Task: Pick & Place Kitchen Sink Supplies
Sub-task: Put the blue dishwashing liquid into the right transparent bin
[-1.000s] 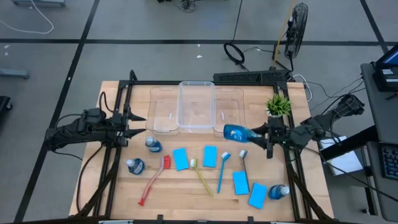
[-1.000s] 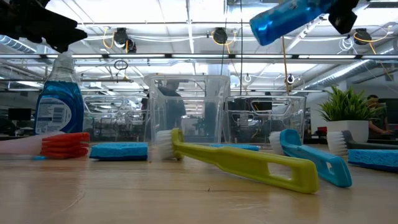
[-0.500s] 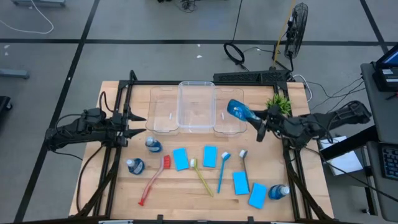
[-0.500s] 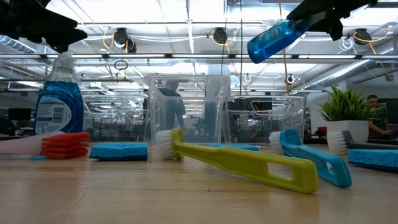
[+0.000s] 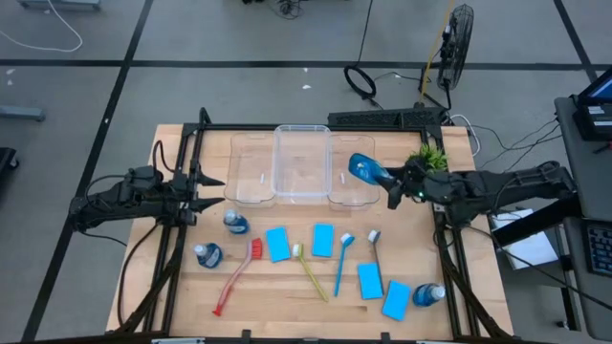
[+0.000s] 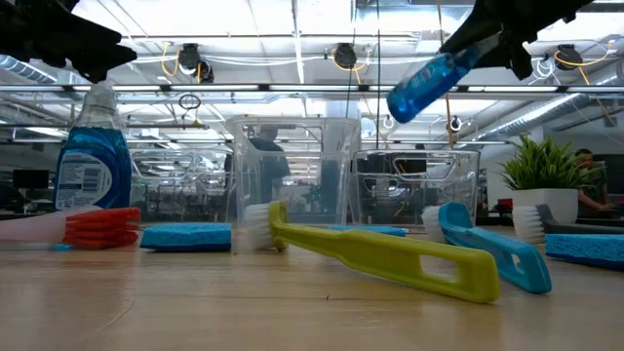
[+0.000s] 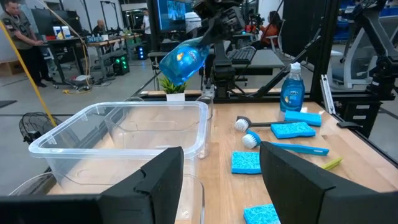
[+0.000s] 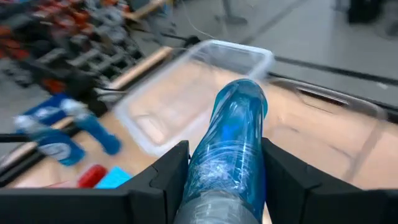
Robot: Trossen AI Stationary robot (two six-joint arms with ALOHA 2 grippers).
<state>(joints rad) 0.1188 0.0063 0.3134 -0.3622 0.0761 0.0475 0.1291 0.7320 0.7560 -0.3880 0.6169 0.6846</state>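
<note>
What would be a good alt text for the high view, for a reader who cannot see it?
Seen from above, the right end effector holds a small blue plastic bottle over the rightmost clear plastic bin. Sponges, brushes and three more bottles lie on the wooden table; the left end effector waits at the table's left edge.

We saw the right gripper (image 5: 394, 187) carry the blue bottle (image 5: 363, 169) toward eleven o'clock, over the rightmost clear bin (image 5: 351, 170), tilting it base-downward.
</note>
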